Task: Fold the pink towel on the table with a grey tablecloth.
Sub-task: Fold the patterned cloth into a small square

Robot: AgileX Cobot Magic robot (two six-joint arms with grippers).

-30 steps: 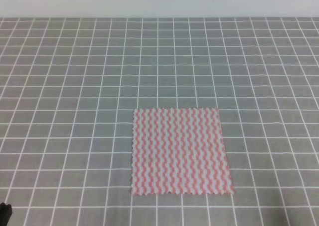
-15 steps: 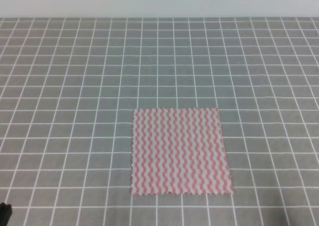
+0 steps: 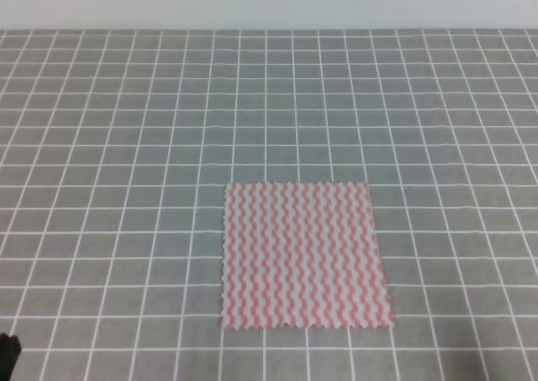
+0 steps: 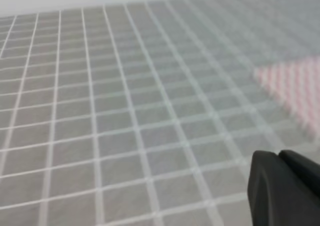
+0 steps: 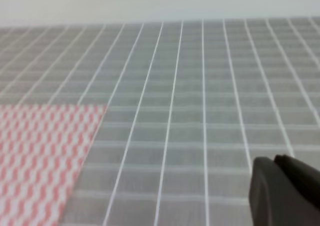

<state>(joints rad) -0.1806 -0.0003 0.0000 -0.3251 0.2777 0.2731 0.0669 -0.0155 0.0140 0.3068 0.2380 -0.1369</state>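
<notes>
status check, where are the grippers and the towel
Left gripper and right gripper off the cloth, jaw state unclear. Pink towel flat, unfolded on the grey table. Nothing seen in the way.

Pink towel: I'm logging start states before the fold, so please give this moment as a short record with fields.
towel: pink towel, spread flat in one layer, unfolded
surface: table with a grey tablecloth, white grid
towel position: near edge, slightly right of centre
left gripper: off the towel, to its left; jaws state unclear
right gripper: off the towel, to its right; jaws state unclear
contact: none
</notes>
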